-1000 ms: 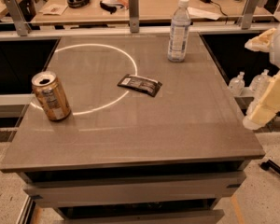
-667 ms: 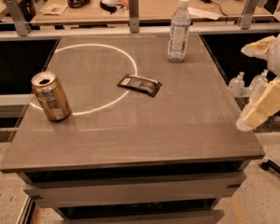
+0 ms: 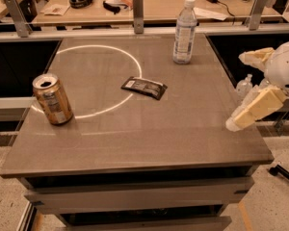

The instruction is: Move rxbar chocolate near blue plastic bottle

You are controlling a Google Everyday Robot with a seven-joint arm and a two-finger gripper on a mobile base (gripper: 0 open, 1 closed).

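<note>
The rxbar chocolate [image 3: 144,87], a flat dark wrapper with a pale label patch, lies near the middle of the grey table [image 3: 135,143]. The blue plastic bottle [image 3: 184,32], clear with a white cap and pale label, stands upright at the table's back right. My gripper [image 3: 236,91] hangs at the table's right edge, to the right of the bar and in front of the bottle. Its two cream fingers [image 3: 253,110] are spread apart and empty.
A gold drink can [image 3: 52,100] stands open at the table's left side. A white circle [image 3: 94,81] is marked on the tabletop. Small clear bottles [image 3: 244,84] stand beyond the right edge. A cluttered wooden desk [image 3: 149,4] runs behind, with metal posts [image 3: 137,6].
My gripper has moved left and a little down, from beyond the right edge to over the table's right edge. The bar, bottle and can have not moved.
</note>
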